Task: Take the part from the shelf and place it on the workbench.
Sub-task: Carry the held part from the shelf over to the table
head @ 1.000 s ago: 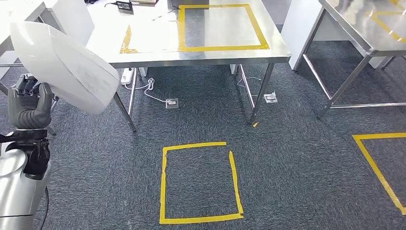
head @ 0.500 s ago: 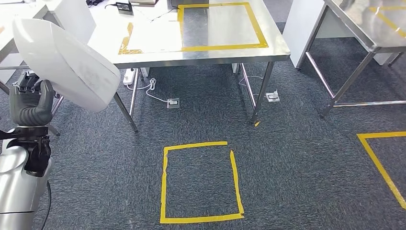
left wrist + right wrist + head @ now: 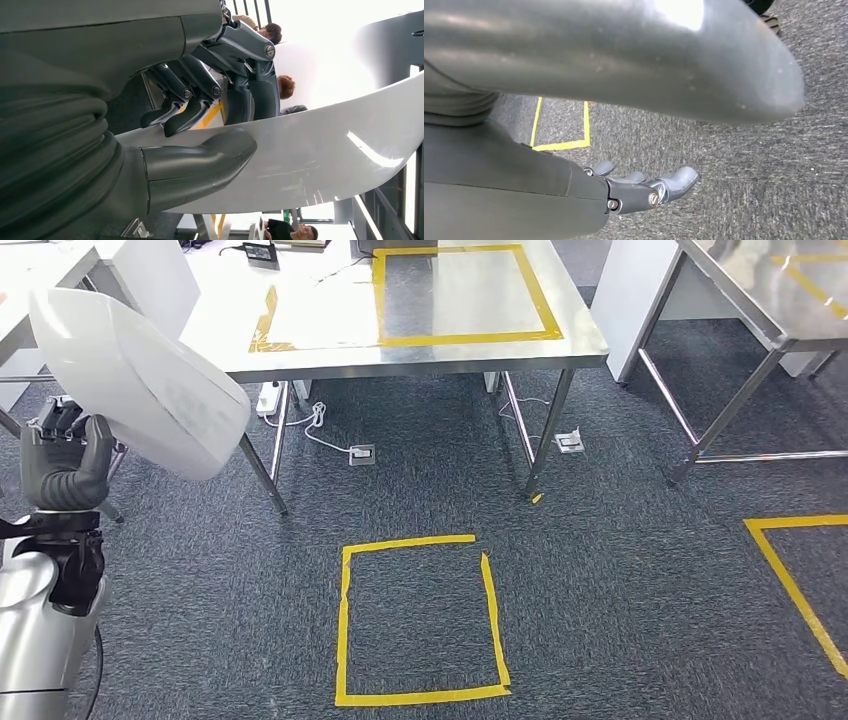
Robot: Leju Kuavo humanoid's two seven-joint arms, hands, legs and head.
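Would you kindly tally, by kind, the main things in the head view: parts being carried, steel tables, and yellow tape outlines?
Large white curved plastic part, held by the left hand: 1
Stainless steel tables: 2, the near workbench and the one at right
Yellow tape rectangle outlines: at least 4, on the workbench, on the table at right, on the carpet ahead, on the carpet at right
Total: at least 7
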